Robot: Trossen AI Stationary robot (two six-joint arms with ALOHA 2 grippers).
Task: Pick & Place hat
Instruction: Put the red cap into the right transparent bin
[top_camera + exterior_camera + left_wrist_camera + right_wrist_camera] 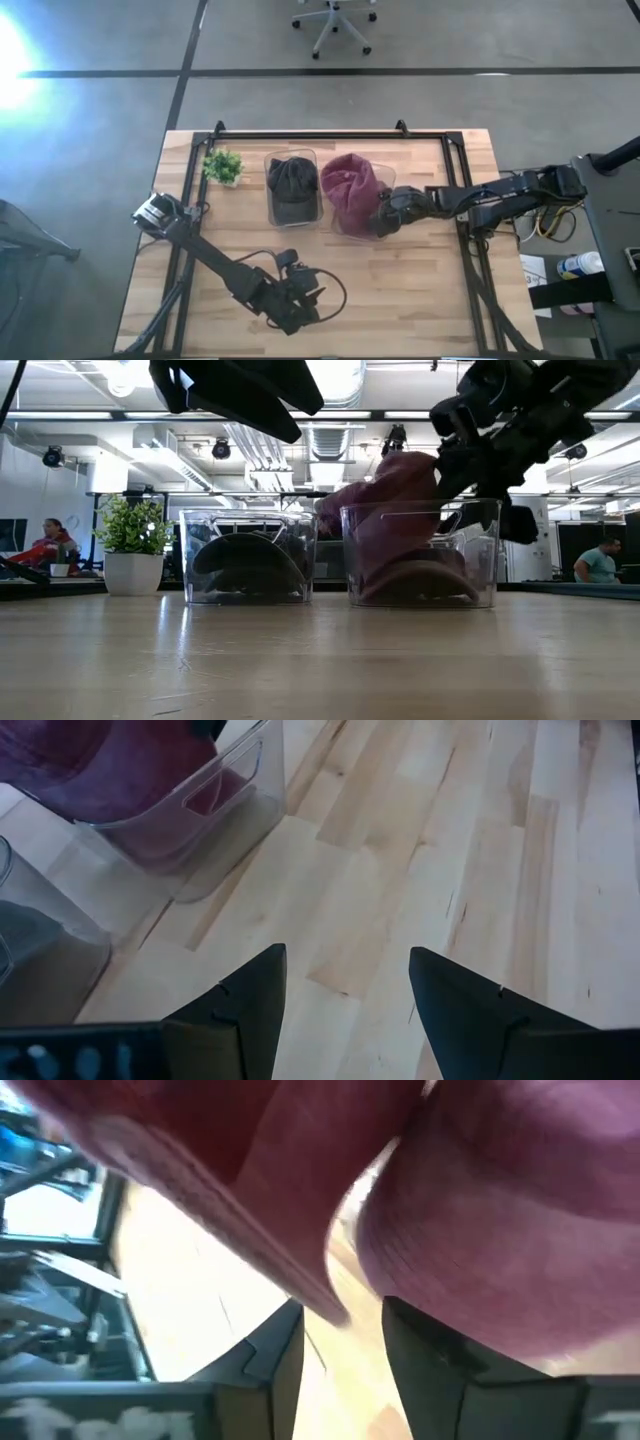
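Note:
A maroon hat [348,188] [385,490] sits partly inside a clear bin [420,560], with its crown bulging above the rim. My right gripper [381,217] [343,1330] reaches in from the table's right and is opening at the hat's right side, at the bin's rim. A dark hat [292,185] [248,565] rests in a second clear bin [195,540] to its left. My left gripper [300,300] [347,980] hovers open over bare wood near the table's near edge. The maroon hat [110,770] also shows farther off in the left wrist view. My right gripper has let go of the maroon hat's lower edge [335,1308], on the side facing the table's right. The fingers come at it slanting from the right and slightly above. The hat's lower part stays inside the bin while its crown [500,1200] bulges above the fingers.
A small potted plant [223,165] [132,550] stands left of the bins near the far edge. A black frame rail [310,133] runs along the far side. Bare wood [400,290] stretches between the bins and the near edge. People sit in the room behind.

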